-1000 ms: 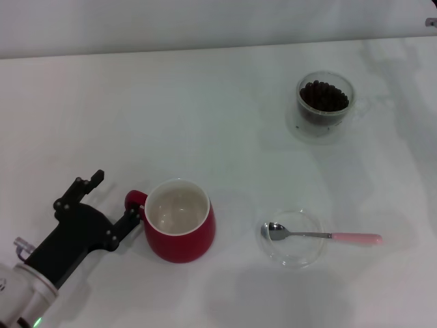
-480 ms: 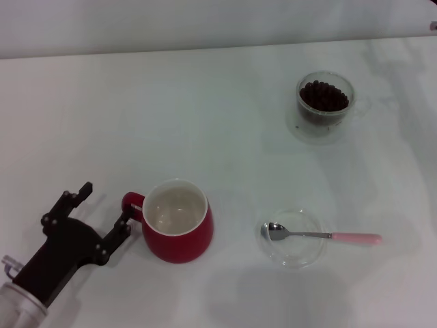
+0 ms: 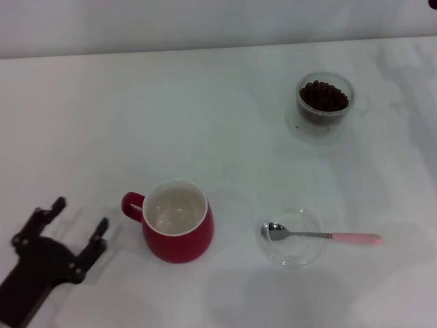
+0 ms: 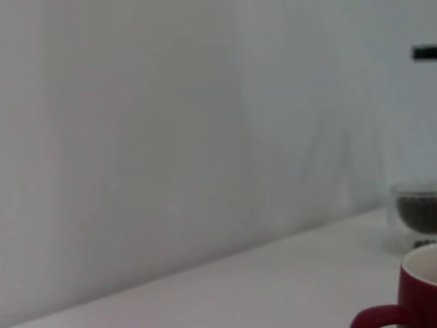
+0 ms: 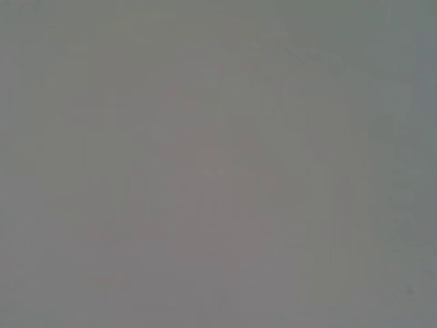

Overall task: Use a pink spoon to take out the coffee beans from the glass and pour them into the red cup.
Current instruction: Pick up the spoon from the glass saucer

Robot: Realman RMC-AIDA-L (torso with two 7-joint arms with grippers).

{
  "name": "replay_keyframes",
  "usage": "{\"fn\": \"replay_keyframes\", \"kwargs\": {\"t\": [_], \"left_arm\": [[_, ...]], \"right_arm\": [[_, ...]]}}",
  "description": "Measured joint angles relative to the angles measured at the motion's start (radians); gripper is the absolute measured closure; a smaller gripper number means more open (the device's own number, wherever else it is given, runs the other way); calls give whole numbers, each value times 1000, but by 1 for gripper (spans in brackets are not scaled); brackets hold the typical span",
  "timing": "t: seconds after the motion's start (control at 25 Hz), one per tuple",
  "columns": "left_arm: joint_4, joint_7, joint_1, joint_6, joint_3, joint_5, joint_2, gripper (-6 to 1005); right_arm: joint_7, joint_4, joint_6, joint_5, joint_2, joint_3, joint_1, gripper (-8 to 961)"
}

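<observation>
The red cup (image 3: 177, 222) stands upright and empty at the front left of the white table, its handle pointing left; its rim and handle also show in the left wrist view (image 4: 410, 297). My left gripper (image 3: 78, 219) is open and empty, to the left of the cup and apart from its handle. The pink spoon (image 3: 324, 236) lies with its metal bowl in a shallow clear dish (image 3: 292, 238). The glass (image 3: 326, 104) holding the coffee beans (image 3: 323, 96) stands at the back right; it also shows in the left wrist view (image 4: 415, 212). My right gripper is out of view.
The right wrist view shows only a plain grey surface. The table's far edge meets a pale wall at the back.
My left gripper has moved away from the cup's handle and drawn back to the left and toward the front edge. The cup has stayed where it was left.
</observation>
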Motion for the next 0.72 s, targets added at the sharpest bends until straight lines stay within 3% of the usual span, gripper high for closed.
{"fn": "replay_keyframes", "kwargs": {"t": [0.32,0.44,0.56,0.72], "left_arm": [[-60,-56,40,148,-7,-153,1,242],[-73,-73,26,148,-7,-206,1,241],[-83,-78,-21,144,-7,-346,2,241],[-92,-79,-77,125,-7,-455,2,241]], "right_arm": [[118,5,-54,-1,-2,-3,-65,102],[175,21,-54,-7,-1,-10,-88,102],[249,50,-33,-10,-5,-14,-123,102],[391,55,-30,-12,-8,-87,-211,102]]}}
